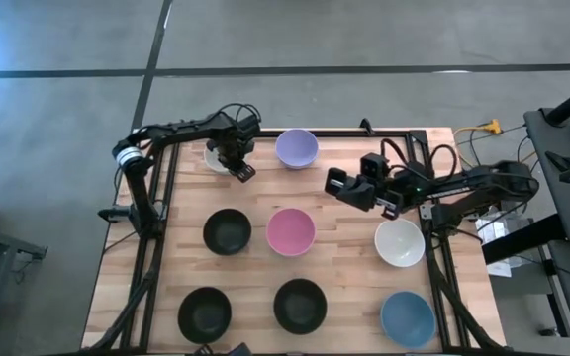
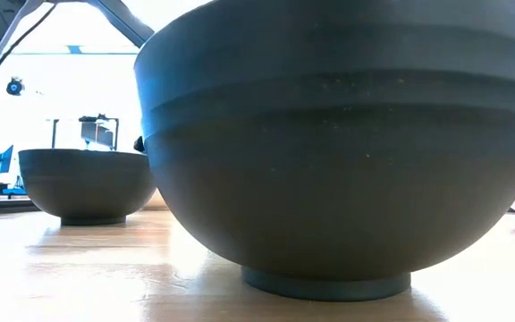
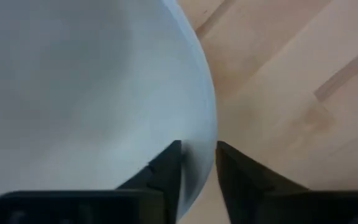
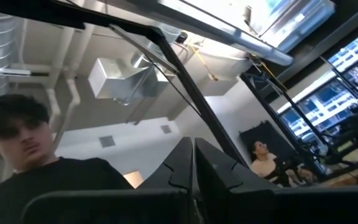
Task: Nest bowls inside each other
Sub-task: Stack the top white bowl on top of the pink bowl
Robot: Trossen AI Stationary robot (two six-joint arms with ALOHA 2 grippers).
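I see my left gripper (image 1: pixel 236 161) at the frame's upper left pinching the rim of the empty cream-white bowl (image 1: pixel 214 156), while my right gripper (image 1: pixel 336 185), pressed together, hovers right of centre beside the lavender bowl (image 1: pixel 296 148).

Nothing here can be read: no lettering, label, brand mark or number shows on the round bowls, on the dark arms, on the pale wooden worktop or on anything in the room behind it.
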